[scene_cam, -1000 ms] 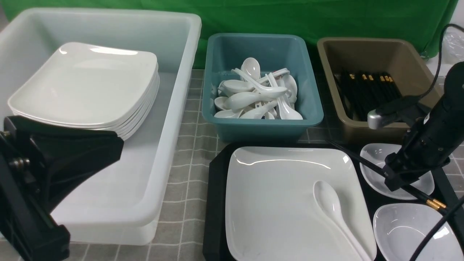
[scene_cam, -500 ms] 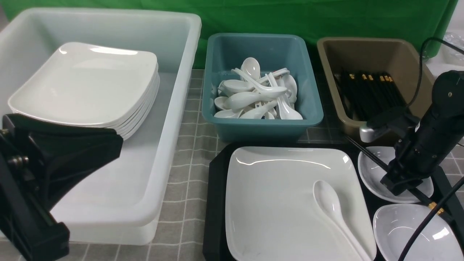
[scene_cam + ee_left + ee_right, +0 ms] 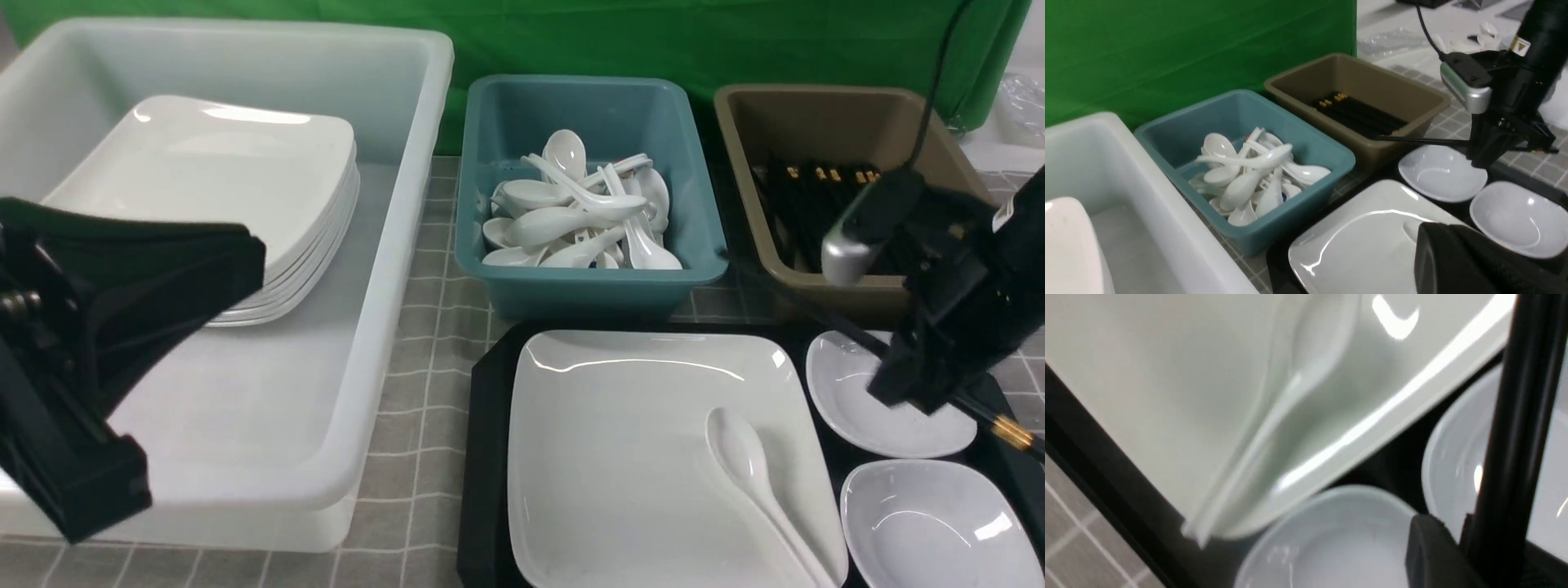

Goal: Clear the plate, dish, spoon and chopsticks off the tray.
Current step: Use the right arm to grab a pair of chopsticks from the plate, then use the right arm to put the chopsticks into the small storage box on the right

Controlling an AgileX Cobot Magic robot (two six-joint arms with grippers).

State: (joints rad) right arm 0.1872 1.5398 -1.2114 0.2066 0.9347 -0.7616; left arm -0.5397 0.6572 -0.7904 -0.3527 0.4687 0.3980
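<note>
The large white plate (image 3: 645,425) lies on the black tray (image 3: 483,457) with the white spoon (image 3: 747,465) on its right half. Two small white dishes (image 3: 865,400) (image 3: 931,523) sit on the tray's right side. My right gripper (image 3: 902,392) is shut on the black chopsticks (image 3: 1008,429), holding them slanted just above the farther dish. In the left wrist view the chopsticks (image 3: 1425,141) stick out level from the right gripper (image 3: 1486,157). In the right wrist view the chopsticks (image 3: 1515,428) cross over the dishes. My left gripper (image 3: 237,261) hangs shut and empty over the white tub.
A big white tub (image 3: 392,269) with several stacked plates stands at the left. Behind the tray are a teal tub (image 3: 588,282) full of spoons and a brown tub (image 3: 816,282) holding chopsticks. A grey checked cloth (image 3: 424,367) covers the table.
My right gripper has shut on the chopsticks and lifted them off the tray, up and toward the brown tub. The left gripper has risen a little.
</note>
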